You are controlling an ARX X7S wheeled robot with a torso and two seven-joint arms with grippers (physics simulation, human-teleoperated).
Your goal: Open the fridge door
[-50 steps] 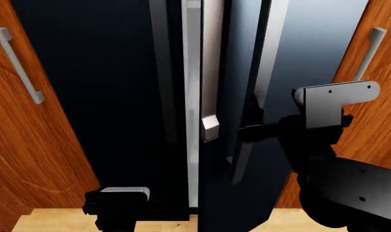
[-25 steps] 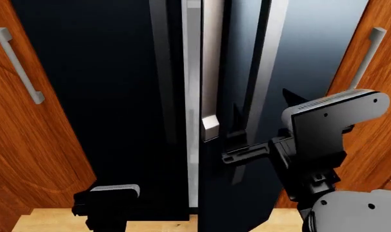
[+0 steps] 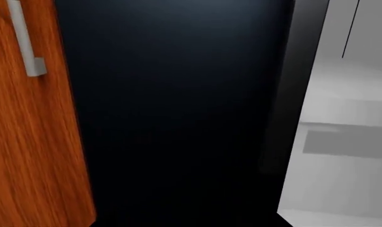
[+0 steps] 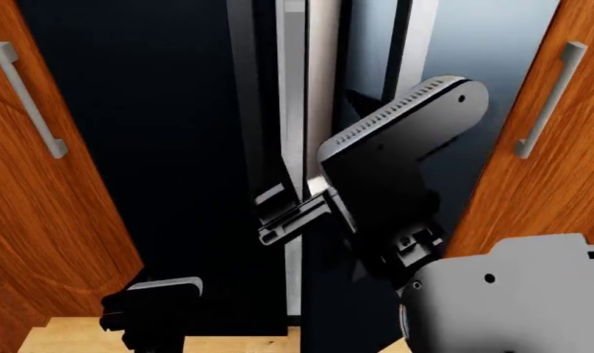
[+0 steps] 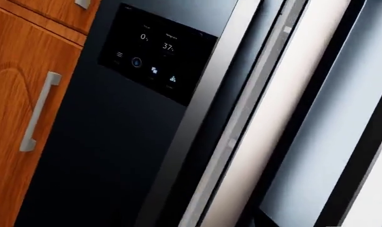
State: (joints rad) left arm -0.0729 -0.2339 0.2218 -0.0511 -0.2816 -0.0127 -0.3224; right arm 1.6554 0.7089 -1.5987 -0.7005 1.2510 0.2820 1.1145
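Reddish-brown wooden cabinet doors [image 4: 42,220] with short grey handles flank a black two-door fridge, and a strip of pale wooden floor [image 4: 228,340] shows at its foot.

Nearest the head camera, the right arm's grey housing [image 4: 503,294] fills the low corner in front of the fridge door [image 4: 473,66]. From it the right gripper [image 4: 282,217] reaches across to the central gap between the two doors, its black fingertips [image 4: 277,234] at the twin door's [image 4: 150,132] inner edge; whether they grasp anything, or how far they are spread, cannot be told. Low in front of the twin door sits the left gripper [image 4: 145,301], its jaw state also unclear.

Beyond them, the fridge door stands slightly ajar, swung out from the twin door, its long grey bar handle [image 4: 322,73] just beside the gap. The right wrist view shows a control panel [image 5: 156,54] with lit digits on the twin door.
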